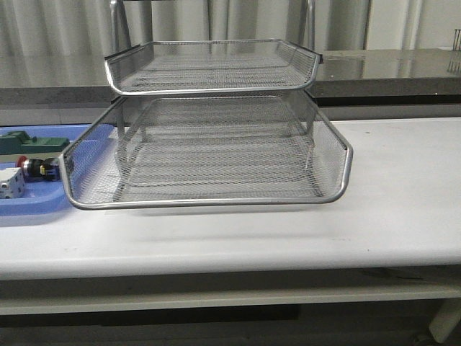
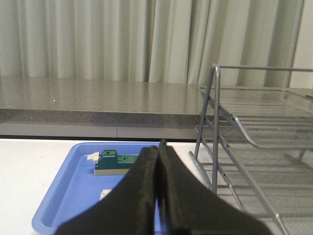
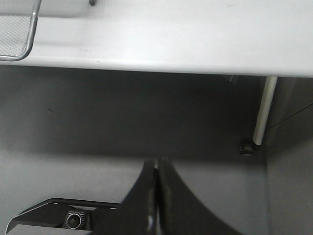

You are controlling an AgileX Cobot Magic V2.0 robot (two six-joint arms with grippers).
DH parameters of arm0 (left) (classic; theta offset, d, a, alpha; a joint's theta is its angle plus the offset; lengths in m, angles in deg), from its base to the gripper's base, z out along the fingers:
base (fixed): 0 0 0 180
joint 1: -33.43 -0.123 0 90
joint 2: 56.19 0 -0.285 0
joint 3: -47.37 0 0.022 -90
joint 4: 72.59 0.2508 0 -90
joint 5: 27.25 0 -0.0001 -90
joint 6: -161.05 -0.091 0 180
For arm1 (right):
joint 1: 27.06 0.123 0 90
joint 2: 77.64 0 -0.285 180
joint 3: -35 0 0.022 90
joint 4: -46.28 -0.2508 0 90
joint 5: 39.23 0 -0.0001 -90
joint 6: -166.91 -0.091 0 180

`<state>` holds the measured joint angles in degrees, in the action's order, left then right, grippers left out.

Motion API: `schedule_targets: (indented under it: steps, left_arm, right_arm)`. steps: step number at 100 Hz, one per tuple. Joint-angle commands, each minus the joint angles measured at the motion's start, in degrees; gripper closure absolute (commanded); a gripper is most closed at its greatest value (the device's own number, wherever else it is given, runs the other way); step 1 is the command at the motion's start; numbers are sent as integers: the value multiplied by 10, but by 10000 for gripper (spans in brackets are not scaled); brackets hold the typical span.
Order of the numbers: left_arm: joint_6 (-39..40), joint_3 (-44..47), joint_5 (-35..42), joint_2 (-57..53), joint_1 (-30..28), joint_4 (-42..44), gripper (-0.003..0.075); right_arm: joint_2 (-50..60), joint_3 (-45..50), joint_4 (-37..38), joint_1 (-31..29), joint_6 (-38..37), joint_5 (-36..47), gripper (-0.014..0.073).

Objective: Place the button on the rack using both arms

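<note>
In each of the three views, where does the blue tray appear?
Front view: the blue tray lies at the left edge, beside the rack.
Left wrist view: low and left, behind the left gripper.
Right wrist view: not in it.
Shared landmark: the rack's wire mesh.

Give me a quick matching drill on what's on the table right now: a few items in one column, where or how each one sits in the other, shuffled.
Things:
1. button
2. rack
3. blue tray
4. left gripper

Places or states:
A. fingers closed together, holding nothing
B. flat on the white table at the front view's left edge
C. lying in the blue tray beside a white block
D. middle of the table, lower mesh tray slid out forward

Pairs: 1-C, 2-D, 3-B, 4-A
</note>
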<state>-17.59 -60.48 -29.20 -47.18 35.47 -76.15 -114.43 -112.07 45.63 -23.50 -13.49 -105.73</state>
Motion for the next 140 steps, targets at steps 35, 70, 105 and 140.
schedule_targets:
  steps: [35, 70, 105, 140]
  left_arm:
    - [4, -315, -140, 329, 3, 14, 741]
    - [-14, -530, -210, 616, 3, 70, 741]
    - [-175, -686, -287, 810, 3, 84, 738]
    - [-223, -735, -327, 872, 3, 105, 221]
  right_arm:
    - [-2, -13, 1, 0, 8, 28, 655]
    - [-2, -13, 1, 0, 8, 28, 655]
    - [-2, -13, 1, 0, 8, 28, 655]
    - [-2, -13, 1, 0, 8, 28, 655]
